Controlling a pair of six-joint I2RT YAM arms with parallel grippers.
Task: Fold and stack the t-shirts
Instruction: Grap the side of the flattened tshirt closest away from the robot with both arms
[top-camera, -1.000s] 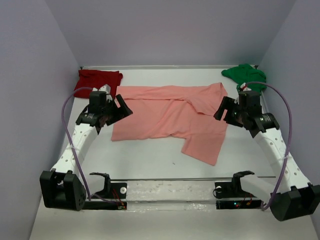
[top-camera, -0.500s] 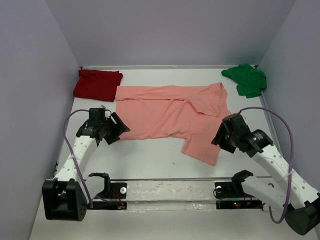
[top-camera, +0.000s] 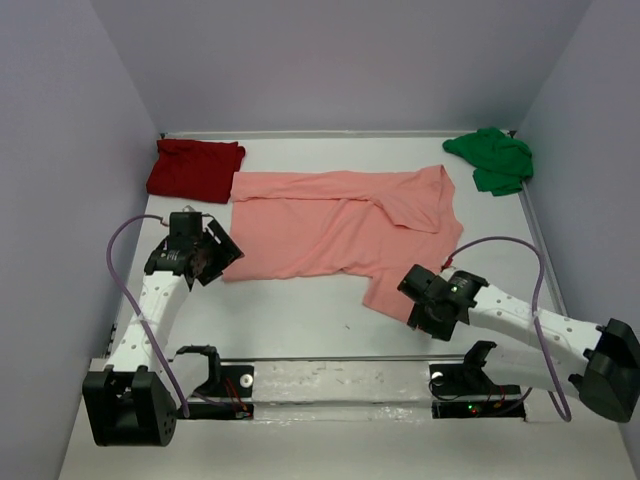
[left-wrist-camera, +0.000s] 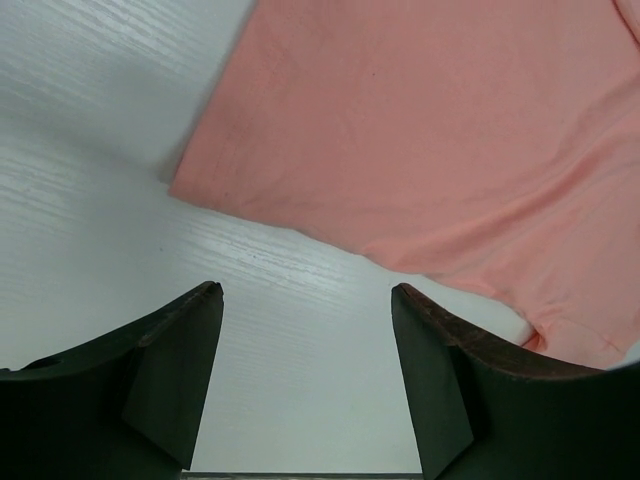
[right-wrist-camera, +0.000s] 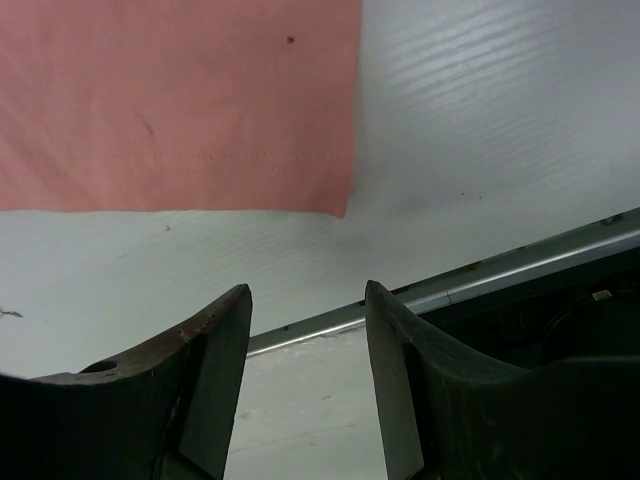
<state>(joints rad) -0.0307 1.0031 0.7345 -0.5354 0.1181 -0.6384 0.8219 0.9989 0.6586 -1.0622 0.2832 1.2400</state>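
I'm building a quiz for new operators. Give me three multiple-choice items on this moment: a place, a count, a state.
1. Where does the green shirt lie? A far right corner; B far left corner; C near edge.
2. How many shirts are on the table? A two; B three; C four.
3. The left gripper is: A shut on cloth; B open and empty; C out of view.
1 A: it is bunched at the far right. 2 B: green, dark red shirt, pink shirt. 3 B: its jaws stand apart, nothing between.

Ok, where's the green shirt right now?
In the top view, the green shirt sits bunched in the far right corner, just past the pink shirt.
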